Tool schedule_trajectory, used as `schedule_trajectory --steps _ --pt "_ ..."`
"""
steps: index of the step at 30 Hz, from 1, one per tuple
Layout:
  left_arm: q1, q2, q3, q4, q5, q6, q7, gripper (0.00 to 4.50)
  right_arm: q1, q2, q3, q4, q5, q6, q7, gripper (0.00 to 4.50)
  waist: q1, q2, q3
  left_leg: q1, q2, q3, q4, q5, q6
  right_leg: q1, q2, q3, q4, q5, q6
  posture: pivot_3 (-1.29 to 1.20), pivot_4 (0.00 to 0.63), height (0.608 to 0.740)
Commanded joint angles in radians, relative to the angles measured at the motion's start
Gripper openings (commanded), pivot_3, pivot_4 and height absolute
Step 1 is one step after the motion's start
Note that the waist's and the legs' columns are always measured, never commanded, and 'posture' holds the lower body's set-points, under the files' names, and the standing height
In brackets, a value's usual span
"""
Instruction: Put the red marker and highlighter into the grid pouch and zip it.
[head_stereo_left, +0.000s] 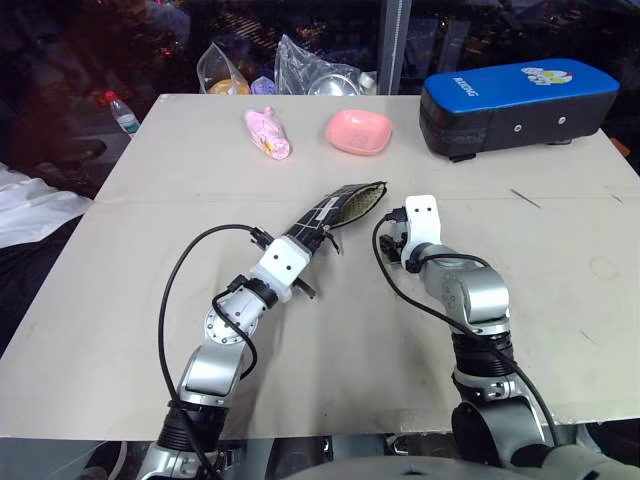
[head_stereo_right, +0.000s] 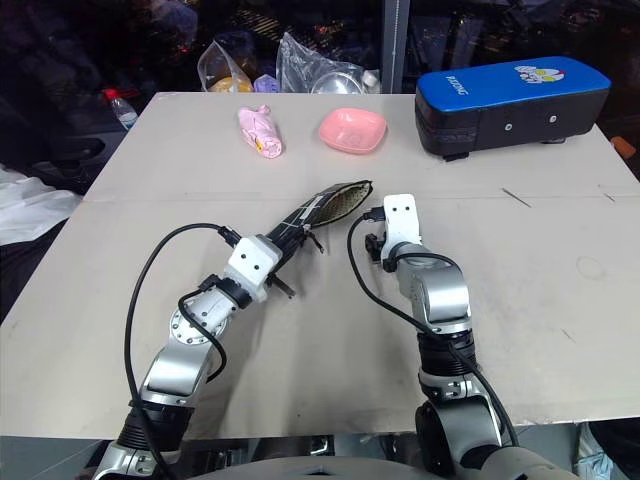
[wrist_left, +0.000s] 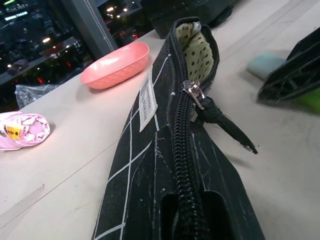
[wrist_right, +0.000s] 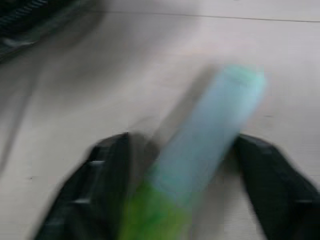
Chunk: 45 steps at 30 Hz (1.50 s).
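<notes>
Bracketing highlighter, right gripper stood half-wide, unclamped; left gripper pinched grid pouch at 10 o'clock. Risk: skewed closure, highlighter squirting free.

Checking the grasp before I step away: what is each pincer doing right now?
Left pincer: shut on the grid pouch.
Right pincer: around the highlighter; grip cannot be told.
</notes>
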Motion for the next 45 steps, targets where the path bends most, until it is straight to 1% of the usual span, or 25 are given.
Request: schedule_trajectory --steps 1,2,3,4,8,10,12,14,16,20,23,25,28,32,39,45 --pt "-0.01 -0.001 0.001 -0.045 0.002 -0.01 0.01 0.0 -0.012 0.029 -0.055 0.024 0.026 0.034 -0.028 1.33 -0.007 0.0 0.0 0.0 0.0 0.0 0.0 0.0 0.0 0.0 0.0 0.0 0.0 0.0 0.0 0.0 0.15 0.717" --pt "-0.012 -0.002 -0.001 -0.042 0.002 -0.012 0.011 0.0 -0.015 0.024 -0.061 0.024 0.022 0.028 -0.033 1.0 -0.01 0.0 0.0 0.0 0.0 -0.001 0.0 0.0 0.0 0.0 0.0 0.0 0.0 0.0 0.0 0.0 0.15 0.717" --pt "-0.014 -0.004 -0.005 -0.039 0.002 -0.013 0.011 0.0 -0.016 0.016 -0.066 0.021 0.018 0.023 -0.036 0.49 -0.011 0.0 0.0 0.0 0.0 -0.001 -0.001 0.0 0.0 0.0 0.0 -0.001 0.0 0.0 0.0 0.0 0.15 0.717" --pt "-0.016 -0.006 -0.008 -0.036 0.002 -0.015 0.011 0.0 -0.016 0.009 -0.071 0.018 0.017 0.018 -0.041 0.31 -0.012 0.0 0.0 0.0 0.0 -0.001 -0.001 0.0 0.0 0.0 0.0 -0.001 0.0 0.0 0.0 0.0 0.15 0.717" --pt "-0.035 -0.013 -0.019 -0.017 0.004 -0.023 0.01 0.0 -0.028 -0.028 -0.112 0.003 0.023 -0.03 -0.054 0.29 -0.009 0.0 0.0 -0.001 0.0 -0.002 -0.001 0.0 0.0 0.0 -0.001 -0.002 0.0 0.0 0.0 0.0 0.15 0.717" --pt "-0.046 -0.016 -0.023 -0.008 0.005 -0.028 0.008 0.0 -0.038 -0.092 -0.096 -0.007 0.019 -0.101 -0.015 0.29 -0.003 0.001 0.001 -0.002 0.0 -0.002 -0.001 0.0 0.0 0.0 -0.002 -0.002 -0.001 0.0 0.0 0.0 0.15 0.717" --pt "-0.055 -0.016 -0.026 -0.001 0.003 -0.03 0.006 0.0 -0.037 -0.208 -0.025 -0.023 0.009 -0.238 0.092 0.29 0.002 0.003 0.002 -0.003 -0.001 -0.002 -0.001 0.0 0.0 0.0 -0.003 -0.002 -0.003 0.0 0.0 0.0 0.15 0.717" --pt "-0.063 -0.016 -0.029 0.006 0.0 -0.034 0.004 0.0 -0.024 -0.363 0.074 -0.045 -0.012 -0.395 0.246 0.29 0.003 0.004 0.003 -0.004 -0.003 -0.002 -0.001 -0.001 0.002 0.0 -0.003 -0.002 -0.005 0.0 0.0 0.0 0.15 0.717" --pt "-0.07 -0.015 -0.032 0.014 -0.002 -0.038 0.0 0.0 -0.011 -0.504 0.136 -0.053 -0.034 -0.558 0.383 0.29 0.001 0.005 0.004 -0.004 -0.004 -0.001 -0.002 -0.001 0.002 0.0 -0.003 -0.001 -0.006 0.0 0.001 0.0 0.15 0.717" --pt "-0.086 -0.013 -0.034 0.032 -0.005 -0.046 -0.004 0.0 -0.047 -0.721 0.226 0.026 -0.164 -0.954 0.492 0.29 -0.005 0.006 0.005 -0.003 -0.004 -0.001 -0.004 -0.001 0.002 -0.001 -0.001 -0.001 -0.006 -0.002 0.003 0.0 0.15 0.717" --pt "-0.095 -0.012 -0.042 0.044 -0.004 -0.058 -0.011 0.0 -0.101 -0.806 0.297 0.108 -0.249 -1.204 0.55 0.29 -0.011 0.006 0.005 -0.002 -0.003 0.0 -0.005 -0.001 0.002 -0.002 -0.001 0.0 -0.006 -0.002 0.003 0.0 0.15 0.717" --pt "-0.104 -0.011 -0.048 0.052 -0.001 -0.064 -0.015 0.0 -0.139 -0.829 0.327 0.165 -0.294 -1.305 0.568 0.29 -0.011 0.006 0.005 -0.001 -0.003 0.002 -0.005 -0.001 0.002 -0.002 -0.001 0.001 -0.006 -0.002 0.003 0.0 0.15 0.717" --pt "-0.112 -0.012 -0.051 0.059 0.0 -0.068 -0.019 0.0 -0.197 -0.835 0.359 0.251 -0.363 -1.431 0.561 0.29 -0.008 0.005 0.006 -0.001 -0.003 0.003 -0.005 -0.001 0.002 -0.002 -0.001 0.002 -0.006 -0.002 0.003 0.0 0.15 0.717" --pt "-0.118 -0.01 -0.055 0.058 0.002 -0.07 -0.026 0.0 -0.262 -0.818 0.411 0.361 -0.443 -1.585 0.561 0.29 -0.003 0.005 0.006 -0.001 -0.002 0.004 -0.004 -0.001 0.001 -0.002 -0.001 0.003 -0.006 -0.002 0.003 0.0 0.15 0.717" --pt "-0.116 -0.002 -0.066 0.043 0.014 -0.073 -0.034 0.0 -0.335 -0.768 0.447 0.5 -0.516 -1.733 0.539 0.29 0.007 0.006 0.006 -0.001 -0.001 0.007 -0.001 0.0 0.001 -0.002 -0.001 0.003 -0.005 -0.002 0.003 0.0 0.15 0.717" --pt "-0.128 0.021 -0.102 0.029 0.035 -0.09 -0.066 0.0 -0.394 -0.693 0.477 0.576 -0.564 -1.81 0.533 0.29 0.009 0.006 0.006 -0.001 0.0 0.012 -0.001 0.0 0.001 -0.002 -0.001 0.003 -0.004 -0.002 0.003 0.0 0.15 0.717"
